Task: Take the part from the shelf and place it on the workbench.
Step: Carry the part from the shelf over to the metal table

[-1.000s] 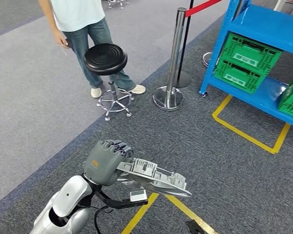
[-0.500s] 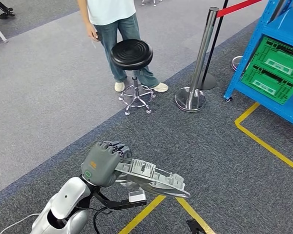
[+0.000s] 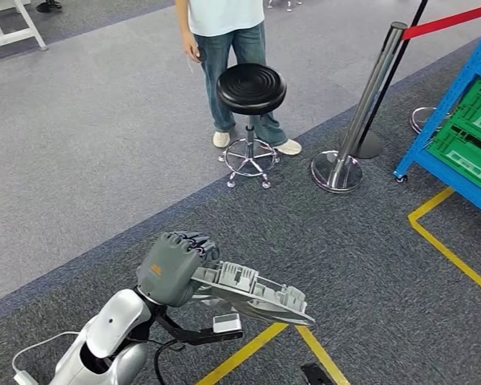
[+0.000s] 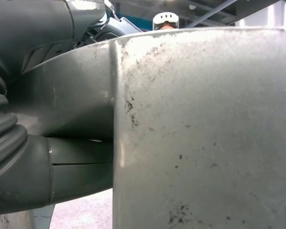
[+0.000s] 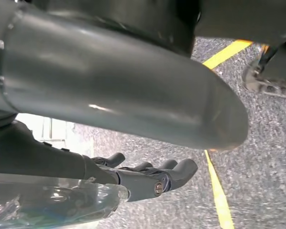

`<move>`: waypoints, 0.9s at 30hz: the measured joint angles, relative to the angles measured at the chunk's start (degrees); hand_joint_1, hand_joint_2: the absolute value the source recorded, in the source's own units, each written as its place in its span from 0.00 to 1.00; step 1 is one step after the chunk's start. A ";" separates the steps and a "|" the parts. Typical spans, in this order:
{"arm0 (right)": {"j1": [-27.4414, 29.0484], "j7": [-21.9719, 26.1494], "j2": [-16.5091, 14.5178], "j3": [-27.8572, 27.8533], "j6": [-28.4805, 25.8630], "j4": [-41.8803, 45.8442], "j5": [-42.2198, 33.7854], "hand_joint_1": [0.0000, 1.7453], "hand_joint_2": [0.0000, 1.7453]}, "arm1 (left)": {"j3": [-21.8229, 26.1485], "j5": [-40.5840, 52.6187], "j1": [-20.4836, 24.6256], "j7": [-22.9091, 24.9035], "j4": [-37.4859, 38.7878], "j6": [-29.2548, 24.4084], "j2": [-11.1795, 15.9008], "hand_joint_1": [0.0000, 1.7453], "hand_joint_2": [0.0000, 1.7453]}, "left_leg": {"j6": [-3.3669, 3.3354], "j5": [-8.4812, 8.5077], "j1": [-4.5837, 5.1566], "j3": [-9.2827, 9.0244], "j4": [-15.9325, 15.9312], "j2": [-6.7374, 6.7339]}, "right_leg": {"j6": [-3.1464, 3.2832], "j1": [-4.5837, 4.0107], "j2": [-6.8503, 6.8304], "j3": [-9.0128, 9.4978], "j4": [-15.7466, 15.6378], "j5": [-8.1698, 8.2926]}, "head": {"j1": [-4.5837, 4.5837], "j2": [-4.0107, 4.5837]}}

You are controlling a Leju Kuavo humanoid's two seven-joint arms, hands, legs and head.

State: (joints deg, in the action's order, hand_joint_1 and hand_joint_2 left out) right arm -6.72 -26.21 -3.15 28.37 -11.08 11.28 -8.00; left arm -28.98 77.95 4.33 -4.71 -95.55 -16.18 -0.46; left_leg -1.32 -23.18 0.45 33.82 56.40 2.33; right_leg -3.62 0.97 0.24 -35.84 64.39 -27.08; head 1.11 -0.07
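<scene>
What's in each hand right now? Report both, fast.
Left hand: holding the grey part.
Right hand: holds nothing, fingers extended and apart, open.

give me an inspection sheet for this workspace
surface: grey carpet floor with yellow tape lines; no workbench seen
job's things: grey part held level over the floor
clutter: black stool, steel post with red belt
hands: left hand grips the part; right hand holds nothing, fingers straight
cables: white cable beside the left arm
surroundings: blue shelf with green crates; person behind the stool
</scene>
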 joint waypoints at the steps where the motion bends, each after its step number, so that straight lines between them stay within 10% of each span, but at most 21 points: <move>1: -0.07 0.04 -0.05 0.00 0.29 0.01 -0.04 0.00 0.00 | 0.00 -0.21 -0.01 -0.17 0.01 -0.01 0.02 0.90 1.00 | 0.20 -0.07 0.09 0.13 0.25 0.25 | 0.08 0.07 0.25 1.58 -3.22 1.09 | -0.02 0.00; 8: -0.09 0.24 -0.28 -0.02 0.68 0.04 -0.17 0.00 0.00 | 0.07 -0.50 -0.13 -0.43 0.02 -0.04 0.31 0.90 1.00 | -1.49 0.45 0.31 0.72 0.39 0.52 | 0.62 -0.10 0.78 2.59 -5.91 1.77 | 0.05 0.00; 15: -0.19 0.24 -0.28 -0.02 0.71 0.04 -0.19 0.00 0.00 | 0.09 -0.51 -0.16 -0.43 0.04 -0.04 0.31 0.90 1.00 | 1.36 0.70 -0.11 0.68 -0.21 0.51 | 1.33 -0.44 0.66 2.41 -5.85 1.79 | 0.02 0.00; 27: -0.19 0.24 -0.28 -0.02 0.72 0.07 -0.19 0.00 0.00 | 0.27 -0.51 -0.18 -0.43 0.04 -0.04 0.33 0.90 1.00 | 1.32 0.72 0.28 0.80 -0.13 0.51 | 1.16 -0.02 0.61 2.40 -5.92 1.96 | 0.01 0.00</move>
State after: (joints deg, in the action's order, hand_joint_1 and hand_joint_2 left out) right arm -6.91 -25.97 -3.43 28.35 -10.36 11.34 -8.19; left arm -28.71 77.44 4.15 -5.14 -95.51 -16.22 -0.13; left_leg 0.01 -22.45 0.73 34.62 56.27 2.84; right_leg -2.46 0.95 0.85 -33.44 58.47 -25.12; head 1.11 -0.07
